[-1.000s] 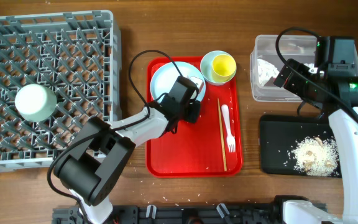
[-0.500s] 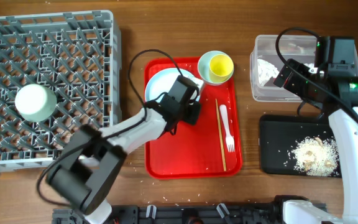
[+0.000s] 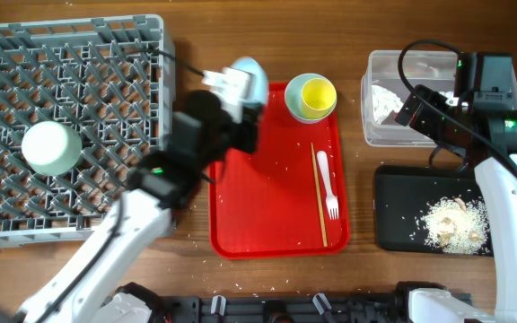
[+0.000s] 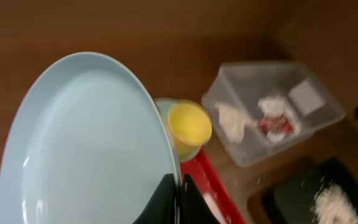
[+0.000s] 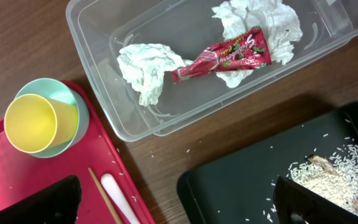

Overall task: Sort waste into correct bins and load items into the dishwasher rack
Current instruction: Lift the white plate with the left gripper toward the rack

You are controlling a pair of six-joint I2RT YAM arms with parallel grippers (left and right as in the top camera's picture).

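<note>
My left gripper (image 4: 179, 194) is shut on the rim of the round pale plate (image 4: 86, 149) and holds it tilted on edge in the air; in the overhead view the plate (image 3: 249, 76) is above the red tray's far left corner, beside the grey dishwasher rack (image 3: 106, 54). One pale blue-green bowl (image 3: 50, 147) lies upside down in the rack. The yellow cup (image 3: 319, 92) stands in the other bowl (image 3: 299, 109). The white fork (image 3: 328, 184) and chopstick (image 3: 319, 193) lie on the red tray. My right gripper (image 5: 179, 205) is open and empty between the clear tub and the black tray.
The clear tub (image 5: 98, 37) holds tissues (image 5: 145, 65) and the red wrapper (image 5: 225, 59). The black tray (image 3: 398, 202) holds rice scraps (image 3: 454, 224). The red serving tray (image 3: 267, 206) lies mid-table, with rice grains scattered on it.
My left gripper has lifted the plate off the red tray and swung it up and left toward the rack. The tray shifted slightly. The right arm has not moved.
</note>
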